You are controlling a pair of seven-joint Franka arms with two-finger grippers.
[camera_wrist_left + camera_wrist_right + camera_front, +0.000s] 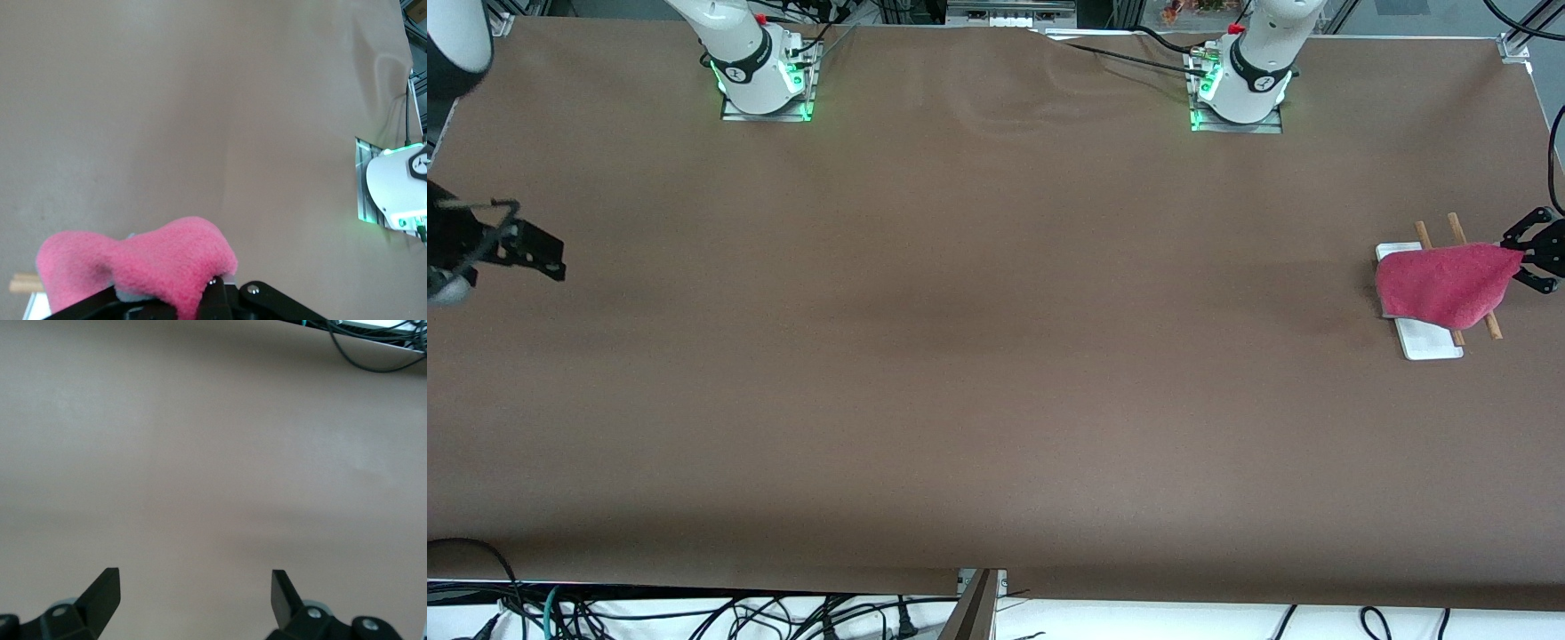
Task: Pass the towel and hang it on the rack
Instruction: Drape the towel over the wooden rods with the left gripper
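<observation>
A big brown table point(960, 356) fills the room, with black cables hanging along its edges. The two white robot bases stand at the top of the front view.

At the right arm's end of the table, the right gripper point(551, 258) hangs over bare brown table. Its two black fingers point(103, 590) are spread wide apart and there is nothing between them. This arm is moving.

The middle of the table has nothing on it.

At the left arm's end stands the rack point(1432, 342), with its flat white base and two thin brown rods. The towel point(1445, 284), pink and fluffy, lies draped over the rods. The left gripper point(1525, 258) is right beside the rack, and it pinches one corner of the towel tight.
</observation>
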